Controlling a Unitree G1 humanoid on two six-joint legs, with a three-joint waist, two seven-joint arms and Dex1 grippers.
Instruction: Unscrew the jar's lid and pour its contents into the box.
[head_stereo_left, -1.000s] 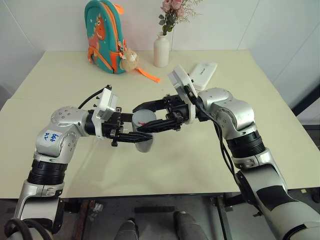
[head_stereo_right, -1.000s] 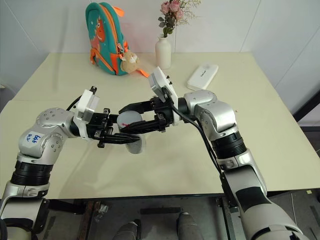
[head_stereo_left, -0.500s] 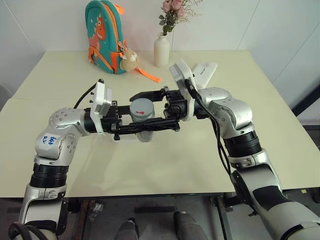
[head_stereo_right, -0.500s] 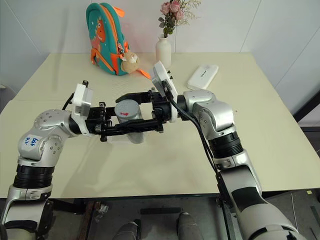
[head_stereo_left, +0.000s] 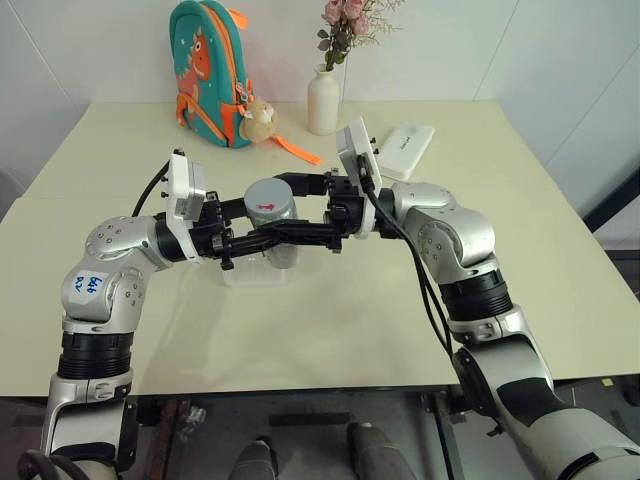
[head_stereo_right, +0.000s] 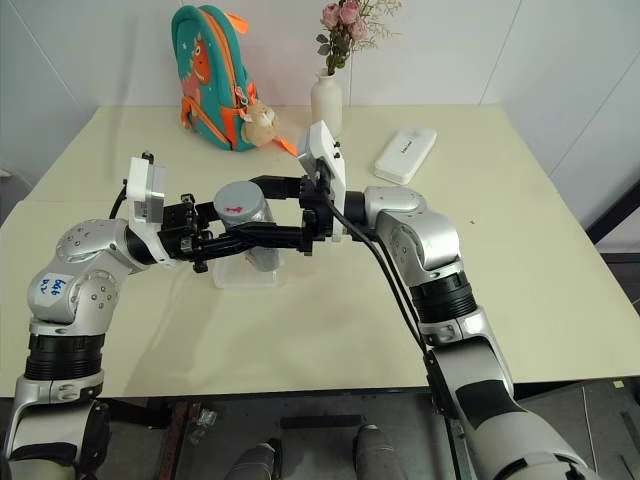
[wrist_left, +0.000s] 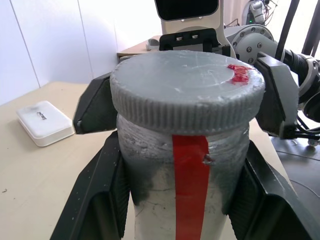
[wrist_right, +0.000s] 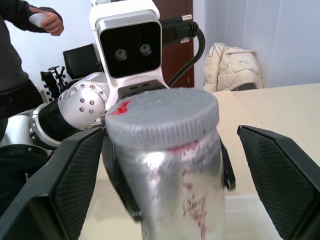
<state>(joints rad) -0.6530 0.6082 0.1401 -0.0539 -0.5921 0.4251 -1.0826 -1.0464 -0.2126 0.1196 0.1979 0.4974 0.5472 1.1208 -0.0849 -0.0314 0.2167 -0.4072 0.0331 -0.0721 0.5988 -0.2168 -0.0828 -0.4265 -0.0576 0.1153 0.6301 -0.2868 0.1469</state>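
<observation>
Two arms meet mid-frame in the eye views: the left end effector (head_stereo_left: 262, 240) pinches the jar (head_stereo_left: 274, 232) above the box (head_stereo_left: 240, 275), steadying it. Left wrist view: the lid (wrist_left: 186, 89) is still on. Right wrist view: the right end effector (wrist_right: 165, 165) stands spread (ready to twist, I'd guess).

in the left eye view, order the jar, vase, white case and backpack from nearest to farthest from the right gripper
1. Jar: between the open fingers of the right gripper, held by the left gripper.
2. Vase and white case: both at the table's far side, too close to call.
3. Backpack: far left corner, slightly farther.
</observation>
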